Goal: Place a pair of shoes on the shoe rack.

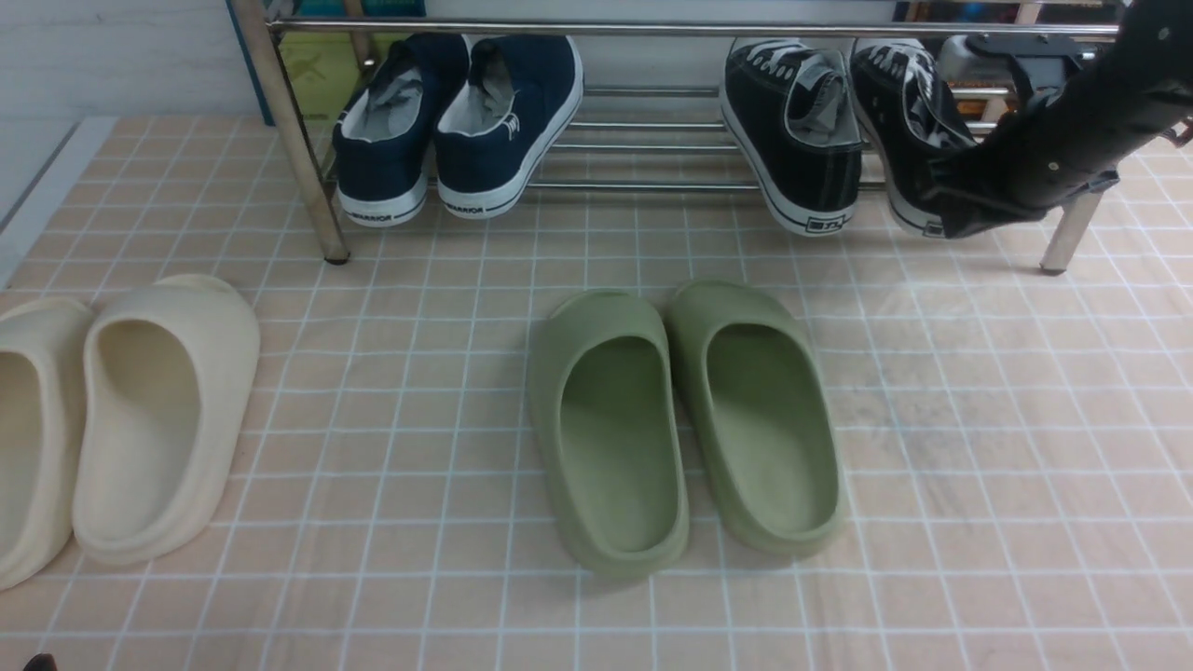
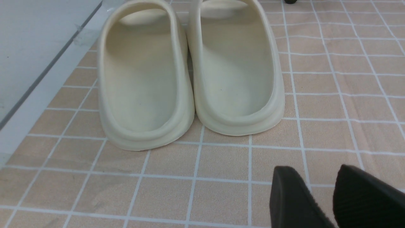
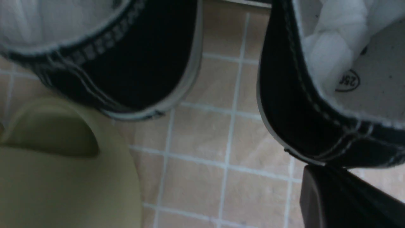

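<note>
The chrome shoe rack point(image 1: 652, 28) stands at the back. Both black canvas sneakers rest on its lower bars at the right, heels toward me and hanging over the front bar. The left black sneaker point(image 1: 802, 140) stands free. My right gripper point(image 1: 941, 200) is at the heel of the right black sneaker point(image 1: 895, 102) and is shut on nothing. In the right wrist view both heels show, the left point(image 3: 142, 63) and the right point(image 3: 294, 95), with the closed fingertips against the right heel. My left gripper point(image 2: 316, 177) holds nothing, its fingers apart above the floor.
Navy sneakers point(image 1: 457, 121) sit on the rack's left part. Green slides point(image 1: 606, 419) lie on the tiled mat in the middle, just in front of the black sneakers. Cream slides point(image 1: 158, 410) lie at the left, ahead of my left gripper point(image 2: 142, 79). The rack's legs point(image 1: 298, 149) stand on the mat.
</note>
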### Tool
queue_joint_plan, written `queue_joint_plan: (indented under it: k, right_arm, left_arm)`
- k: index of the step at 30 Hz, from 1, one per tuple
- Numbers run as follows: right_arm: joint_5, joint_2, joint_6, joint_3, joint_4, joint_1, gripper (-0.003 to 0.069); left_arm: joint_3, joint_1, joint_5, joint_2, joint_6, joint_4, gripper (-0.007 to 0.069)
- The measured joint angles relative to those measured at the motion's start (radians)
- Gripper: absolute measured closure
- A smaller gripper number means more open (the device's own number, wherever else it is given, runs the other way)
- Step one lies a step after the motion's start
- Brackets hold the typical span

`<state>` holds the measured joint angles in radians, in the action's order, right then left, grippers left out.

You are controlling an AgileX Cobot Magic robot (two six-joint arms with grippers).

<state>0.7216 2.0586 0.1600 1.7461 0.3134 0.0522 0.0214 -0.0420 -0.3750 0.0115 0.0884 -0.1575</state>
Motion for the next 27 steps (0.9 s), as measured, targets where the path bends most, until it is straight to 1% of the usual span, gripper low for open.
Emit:
queue_joint_plan:
  k: [3, 8, 12, 16, 18, 21, 27]
  right_arm:
    - [-0.035, 0.004, 0.0, 0.0, 0.022, 0.002, 0.0676]
    - [-0.023, 0.005, 0.0, 0.0, 0.021, 0.001, 0.0676]
    - [0.054, -0.047, 0.024, 0.0, 0.015, 0.001, 0.0673]
    - [0.15, -0.164, 0.048, 0.0, -0.021, 0.001, 0.0673]
    - [0.173, -0.262, 0.058, -0.016, -0.037, 0.001, 0.0671]
    - [0.148, -0.411, 0.064, -0.096, -0.04, 0.001, 0.0671]
    - [0.018, -0.804, 0.064, -0.416, -0.041, 0.001, 0.0667]
  left_arm:
    - [0.0, 0.0, 0.0, 0.0, 0.0, -0.001, 0.0385]
    - [0.0, 0.0, 0.0, 0.0, 0.0, -0.002, 0.0385]
    - [0.0, 0.0, 0.0, 0.0, 0.0, -0.002, 0.0385]
    - [0.0, 0.0, 0.0, 0.0, 0.0, -0.002, 0.0385]
    - [0.0, 0.0, 0.0, 0.0, 0.0, -0.003, 0.0385]
    - [0.0, 0.0, 0.0, 0.0, 0.0, -0.003, 0.0385]
    - [0.0, 0.0, 0.0, 0.0, 0.0, -0.013, 0.0385]
